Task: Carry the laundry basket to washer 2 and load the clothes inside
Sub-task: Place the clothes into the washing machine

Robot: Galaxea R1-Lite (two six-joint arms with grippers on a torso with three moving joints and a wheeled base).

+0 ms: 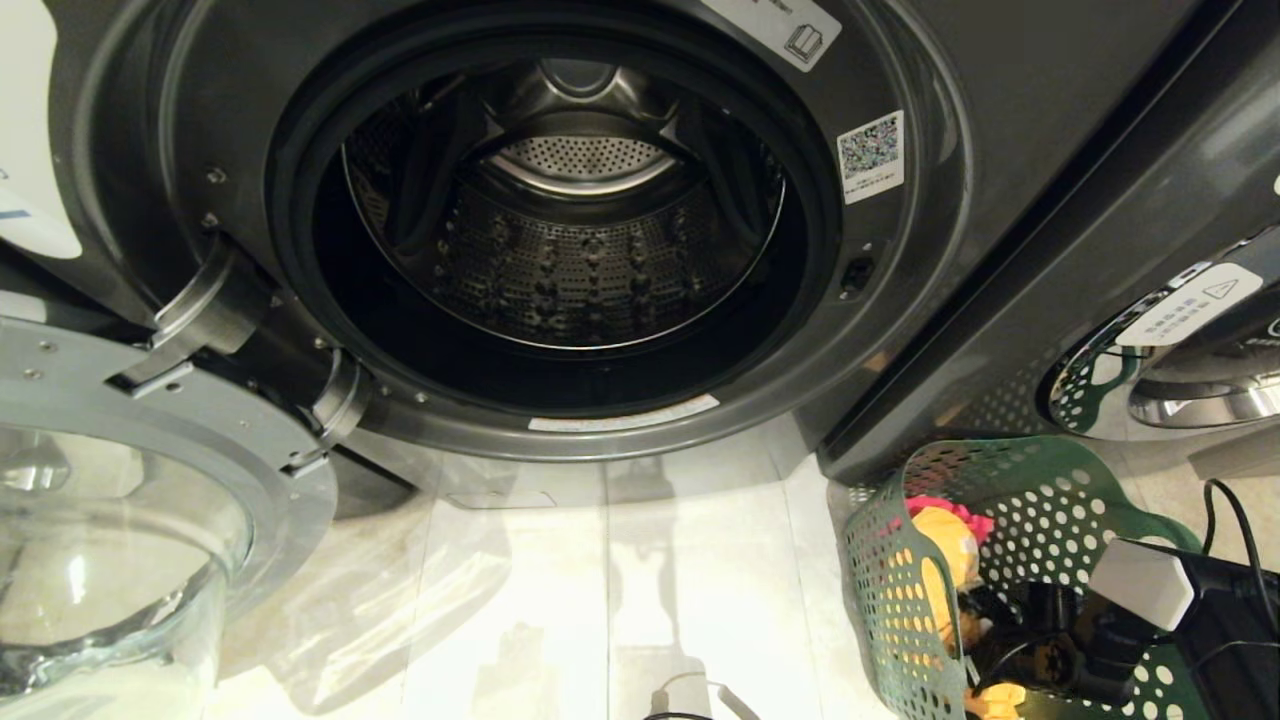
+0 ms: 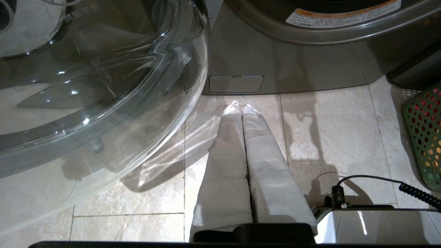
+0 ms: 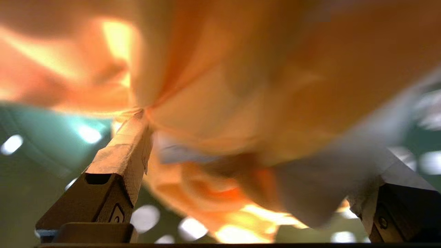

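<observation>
The dark green perforated plastic laundry basket (image 1: 1010,560) sits on the floor just right of the open dark grey front-load washer (image 1: 590,240). The right pincer (image 3: 241,165), down in it, is spread wide around yellow-orange cloth (image 3: 241,86), gripping nothing yet. Best close on a thick fold before lifting. The left pincer (image 2: 241,110) hangs shut, empty.

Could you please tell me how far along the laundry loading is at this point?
Done: the basket stands beside the washer, whose door is open. In hand: the right end effector, fingers spread, is down among the clothes in the basket. Left: the drum holds no clothes.
</observation>
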